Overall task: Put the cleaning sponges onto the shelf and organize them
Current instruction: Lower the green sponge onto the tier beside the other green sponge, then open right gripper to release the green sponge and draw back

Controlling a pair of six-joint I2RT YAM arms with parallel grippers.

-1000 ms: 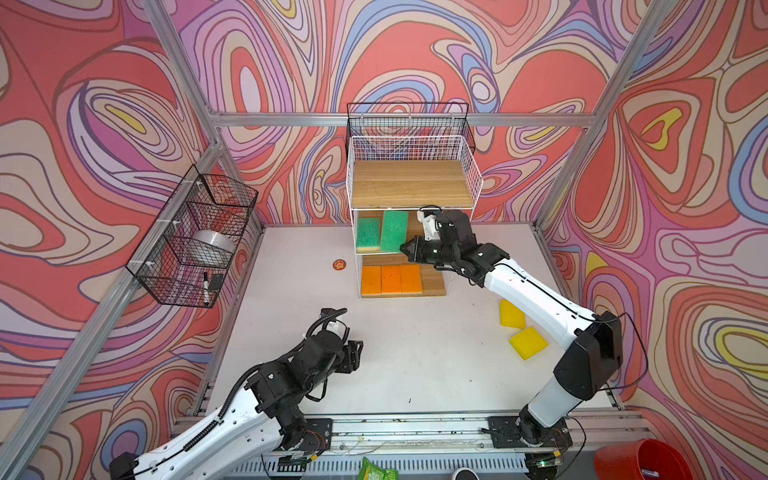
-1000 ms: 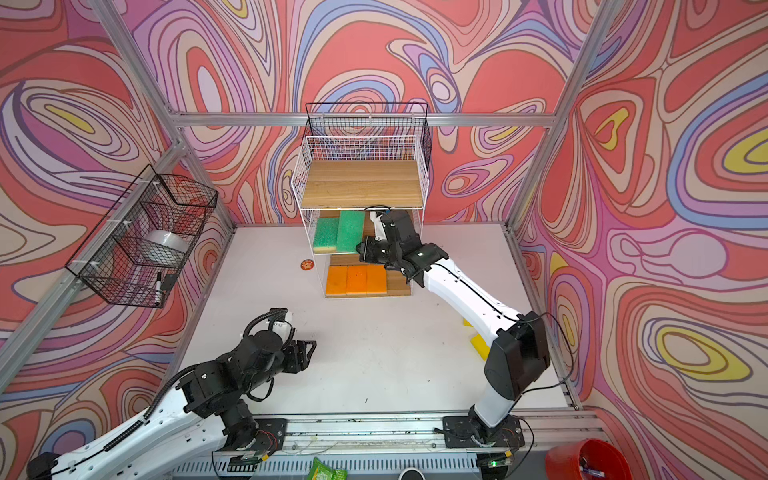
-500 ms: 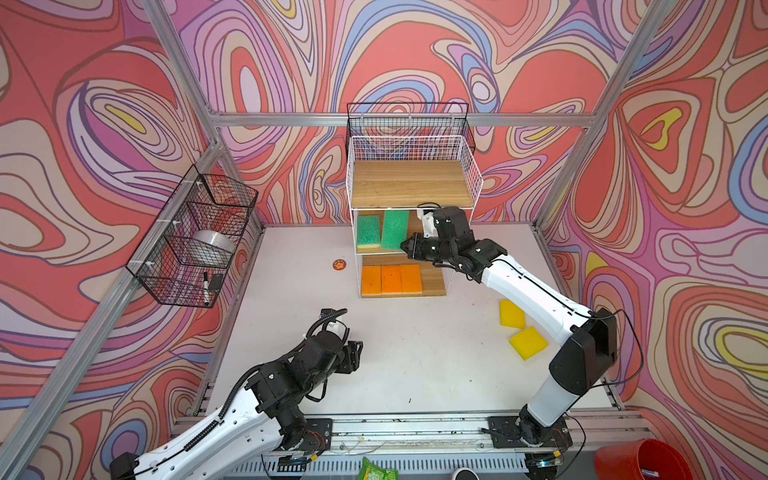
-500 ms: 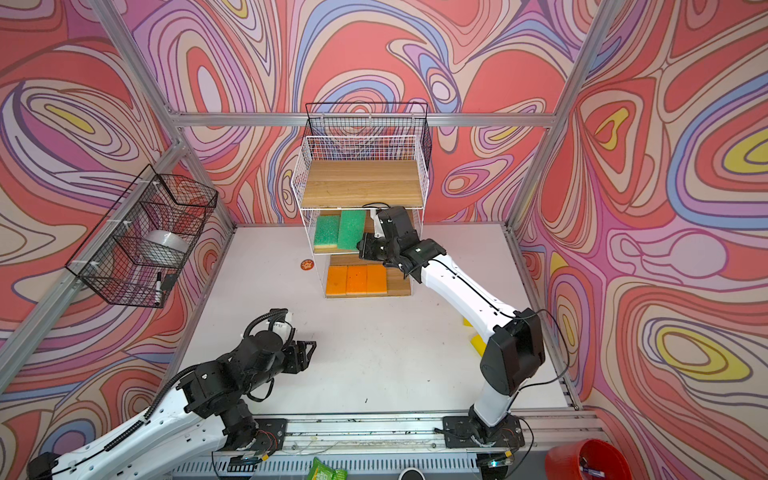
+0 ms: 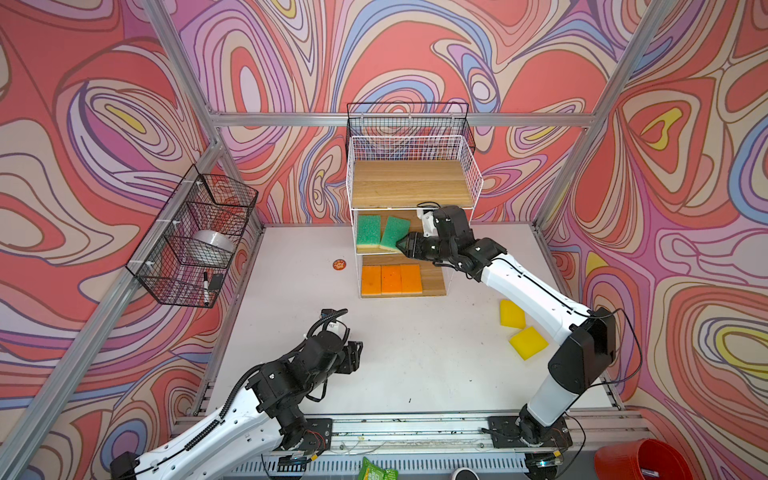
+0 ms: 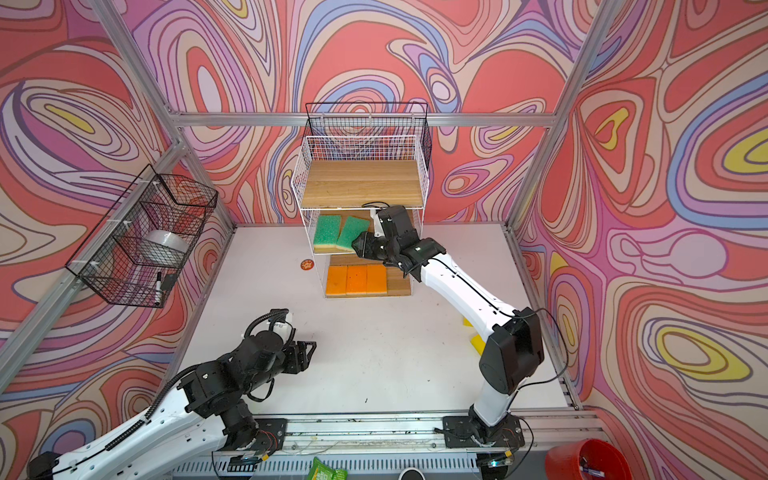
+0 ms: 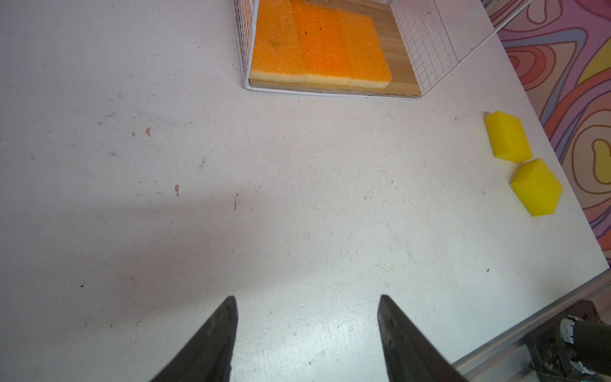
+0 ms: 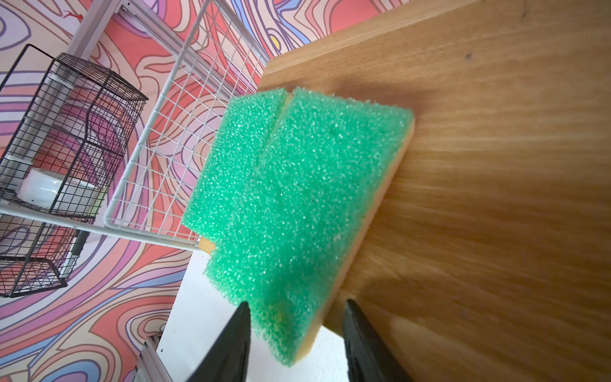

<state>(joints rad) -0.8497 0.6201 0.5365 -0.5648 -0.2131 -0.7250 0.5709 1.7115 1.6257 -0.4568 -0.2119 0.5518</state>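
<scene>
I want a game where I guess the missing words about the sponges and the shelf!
On the bottom board of the shelf lie ___ orange sponges.
The two green sponges lie on the ___ board.
The two loose sponges on the table are ___.
Missing words: three, middle, yellow.

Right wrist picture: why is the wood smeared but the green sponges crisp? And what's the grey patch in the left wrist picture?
Right wrist view: the wooden board looks streaked, probably just its grain; the green sponges are fairly sharp and shade the wood beside them. Left wrist view: the grey patch on the table is most likely a soft shadow.
</scene>
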